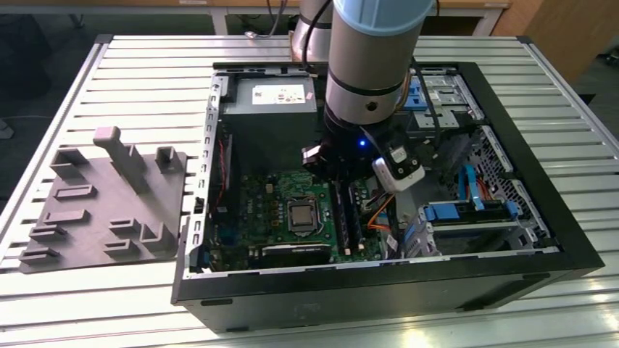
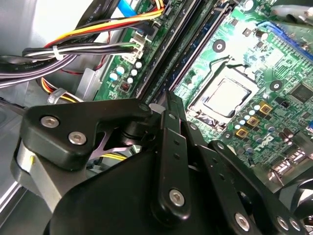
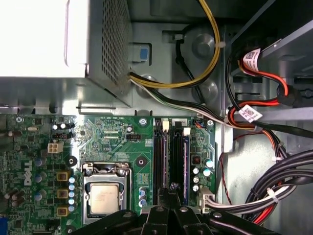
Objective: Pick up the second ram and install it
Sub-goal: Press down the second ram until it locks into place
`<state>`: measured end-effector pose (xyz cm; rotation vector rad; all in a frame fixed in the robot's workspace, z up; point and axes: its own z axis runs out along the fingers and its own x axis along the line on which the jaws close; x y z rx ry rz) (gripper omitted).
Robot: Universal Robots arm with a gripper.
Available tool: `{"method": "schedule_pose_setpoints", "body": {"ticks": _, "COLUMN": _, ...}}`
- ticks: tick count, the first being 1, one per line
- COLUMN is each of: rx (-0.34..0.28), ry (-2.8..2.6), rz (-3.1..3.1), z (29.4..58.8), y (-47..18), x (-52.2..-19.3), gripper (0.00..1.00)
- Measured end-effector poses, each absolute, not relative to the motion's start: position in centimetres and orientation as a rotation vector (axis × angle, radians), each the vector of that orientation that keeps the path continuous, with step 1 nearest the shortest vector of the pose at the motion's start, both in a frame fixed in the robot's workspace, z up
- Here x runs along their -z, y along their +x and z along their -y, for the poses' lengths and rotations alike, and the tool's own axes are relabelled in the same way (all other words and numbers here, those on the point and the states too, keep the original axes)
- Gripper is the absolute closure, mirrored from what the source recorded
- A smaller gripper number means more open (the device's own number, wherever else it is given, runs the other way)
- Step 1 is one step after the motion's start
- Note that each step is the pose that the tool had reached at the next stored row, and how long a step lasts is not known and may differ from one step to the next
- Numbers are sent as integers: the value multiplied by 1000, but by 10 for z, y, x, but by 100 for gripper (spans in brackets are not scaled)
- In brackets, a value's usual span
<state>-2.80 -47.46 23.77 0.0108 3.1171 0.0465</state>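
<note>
Second ram (image 3: 172, 156): thin, long, dark stick, seen edge-on, as long as the black slot rails (image 3: 162, 161) beside it. Standing in the slot bank on the motherboard (image 3: 112, 137), just beside the CPU socket (image 3: 104, 193); in the exterior view at 3 o'clock from that socket (image 1: 303, 215), under the arm (image 1: 372, 58).

Gripper (image 3: 172, 188): lowered into the open computer case (image 1: 541, 217), fingers drawn together with the tips meeting at the stick's upper edge near one end. Cannot tell whether clamped on the stick or only resting against it.

Exterior view: whole setting, with the gripper (image 1: 332, 170) over the slots, the grey holder tray (image 1: 97, 210) on the slatted table (image 1: 145, 65) at 9 o'clock from the case, right beside it, and the power supply (image 1: 269, 109) at 12 o'clock from the motherboard (image 1: 275, 196).

First wrist view: slot bank with its lower end hidden by the fingers, perforated wall of the power supply (image 3: 110, 44), yellow, black and red cables (image 3: 205, 73) beyond the board.

Second wrist view: black finger linkages of the gripper (image 2: 166, 100) close up and closed against each other, socket (image 2: 226, 98) on one side, tied cable bundle (image 2: 83, 49) on the other.
</note>
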Motion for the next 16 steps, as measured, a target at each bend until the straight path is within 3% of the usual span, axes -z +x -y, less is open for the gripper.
{"method": "schedule_pose_setpoints", "body": {"ticks": 16, "rx": -47, "ry": 11, "rz": -3117, "z": 465, "y": -28, "x": -238, "gripper": 89}}
